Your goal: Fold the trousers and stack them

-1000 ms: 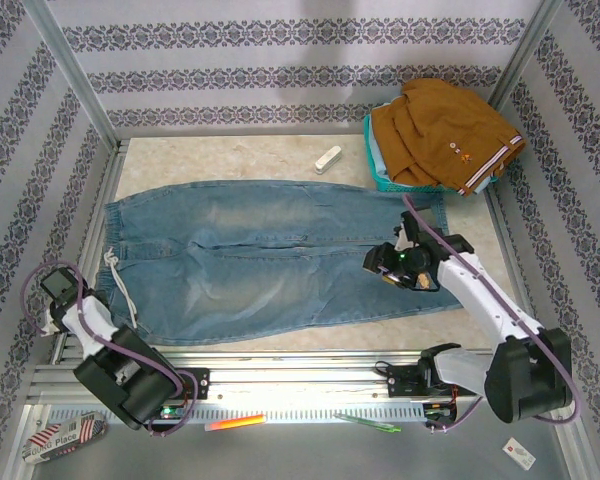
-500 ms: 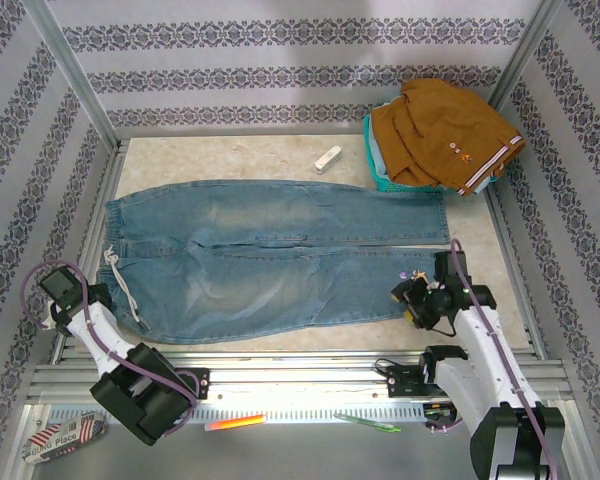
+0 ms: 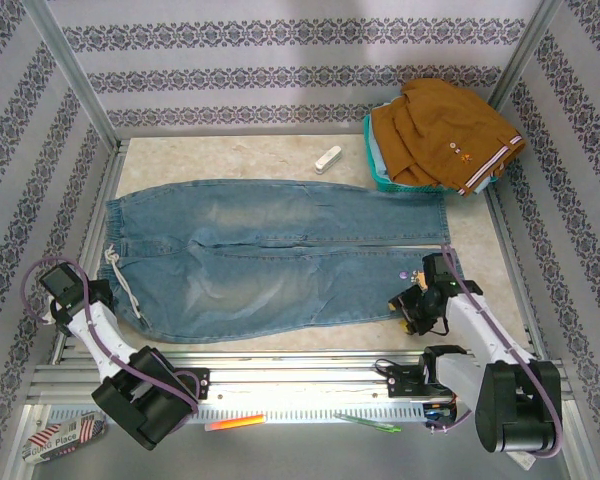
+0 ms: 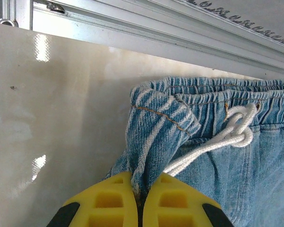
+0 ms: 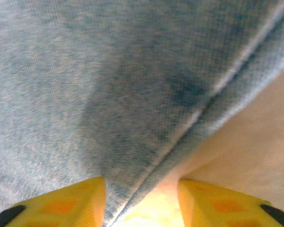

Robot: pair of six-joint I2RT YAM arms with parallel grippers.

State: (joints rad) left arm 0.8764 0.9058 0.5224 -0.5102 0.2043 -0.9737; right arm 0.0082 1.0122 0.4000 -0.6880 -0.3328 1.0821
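my left gripper is clenched on a raised fold of gathered, ribbed waistband at the near corner of the trousers. its two yellow fingers meet with the denim pinched between them. just beside that fold a white braided drawstring lies knotted on the cloth. past the waistband the table is glossy pale beige, ending at a grooved aluminium rail.

my right gripper is spread, its two yellow pads apart. the long side edge of a trouser leg runs between them. the weave there looks fine and soft, though it is blurred this close.

there is one pair of trousers, in faded light blue denim that is paler down the thighs. it lies flat across the table, waist to the left and both legs reaching right, side by side. at the far right corner one teal basket carries a rumpled mustard-brown garment. one small white oblong object rests on the table beyond the trousers, apart from them.
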